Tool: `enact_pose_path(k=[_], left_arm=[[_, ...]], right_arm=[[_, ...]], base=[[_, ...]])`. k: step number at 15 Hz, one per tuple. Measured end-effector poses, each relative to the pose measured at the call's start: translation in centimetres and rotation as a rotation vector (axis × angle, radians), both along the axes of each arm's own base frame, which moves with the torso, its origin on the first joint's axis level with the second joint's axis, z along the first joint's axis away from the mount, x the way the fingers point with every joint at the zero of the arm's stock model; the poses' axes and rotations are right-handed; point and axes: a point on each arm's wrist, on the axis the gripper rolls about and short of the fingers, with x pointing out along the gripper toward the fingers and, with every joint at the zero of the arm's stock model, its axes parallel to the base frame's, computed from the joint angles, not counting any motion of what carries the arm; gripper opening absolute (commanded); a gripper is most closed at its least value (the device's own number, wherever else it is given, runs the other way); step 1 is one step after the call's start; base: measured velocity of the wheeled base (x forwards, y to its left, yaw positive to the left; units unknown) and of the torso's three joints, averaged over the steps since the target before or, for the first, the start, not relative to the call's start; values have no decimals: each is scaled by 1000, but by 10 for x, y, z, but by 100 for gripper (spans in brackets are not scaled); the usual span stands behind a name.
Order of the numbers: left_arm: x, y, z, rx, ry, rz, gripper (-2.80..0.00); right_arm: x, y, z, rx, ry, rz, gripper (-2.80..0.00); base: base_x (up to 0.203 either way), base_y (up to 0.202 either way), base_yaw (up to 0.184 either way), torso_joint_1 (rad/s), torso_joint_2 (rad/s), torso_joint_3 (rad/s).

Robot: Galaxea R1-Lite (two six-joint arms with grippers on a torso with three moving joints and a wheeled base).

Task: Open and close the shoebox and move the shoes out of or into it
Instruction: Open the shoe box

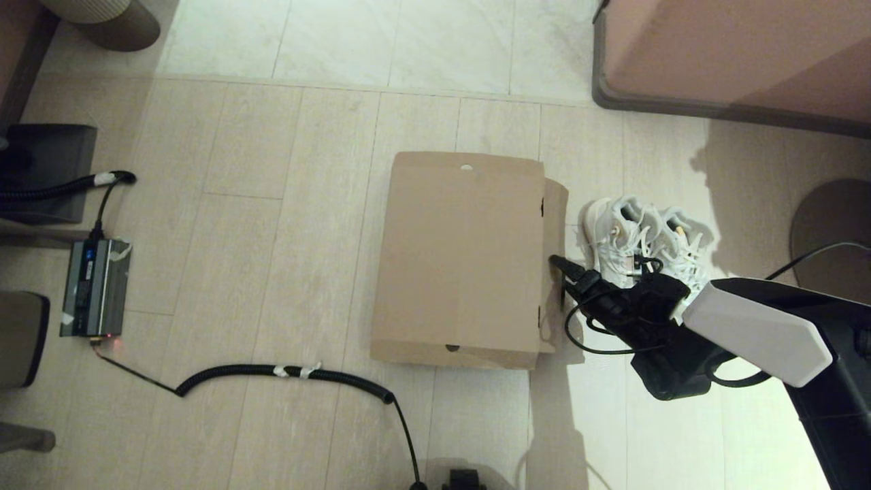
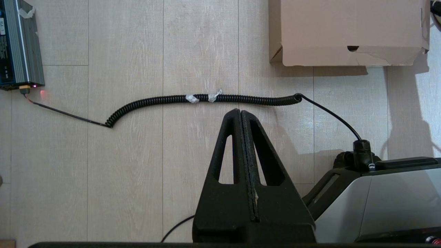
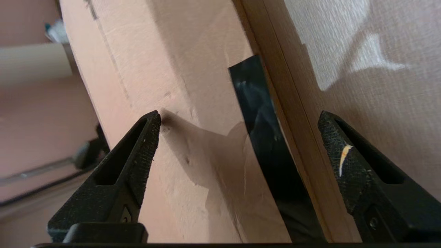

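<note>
The brown cardboard shoebox (image 1: 463,258) lies on the floor with its lid down flat. Just right of it the white sneakers (image 1: 643,241) stand side by side on the floor. My right gripper (image 1: 561,282) is open at the box's right side wall (image 3: 172,86), fingertips close to the cardboard, with a dark tape strip (image 3: 258,113) between them and nothing held. In the left wrist view my left gripper (image 2: 238,111) is shut and empty, hanging above the floor in front of the box's near end (image 2: 348,27).
A coiled black cable (image 1: 286,372) runs across the floor in front of the box to a grey power unit (image 1: 92,286) at the left. Pink furniture (image 1: 735,54) fills the back right. A round dark base (image 1: 830,224) sits at the right.
</note>
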Motion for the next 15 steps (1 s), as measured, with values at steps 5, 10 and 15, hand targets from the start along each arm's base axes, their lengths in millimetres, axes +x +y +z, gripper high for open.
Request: enact_pose_path(k=[5,10,15], left_arm=[[0,0,0,0,0,0,-280],[0,0,0,0,1,0,-280],[0,0,0,0,2,0,-280]], right_arm=[[-4,0,18,167,52,25,0],[-18,-1,50,259,59,56,0],[-32,-3,70,324,78,79,0]], base=[[0,0,0,0,0,0],[0,0,0,0,0,0],[0,0,0,0,0,0]])
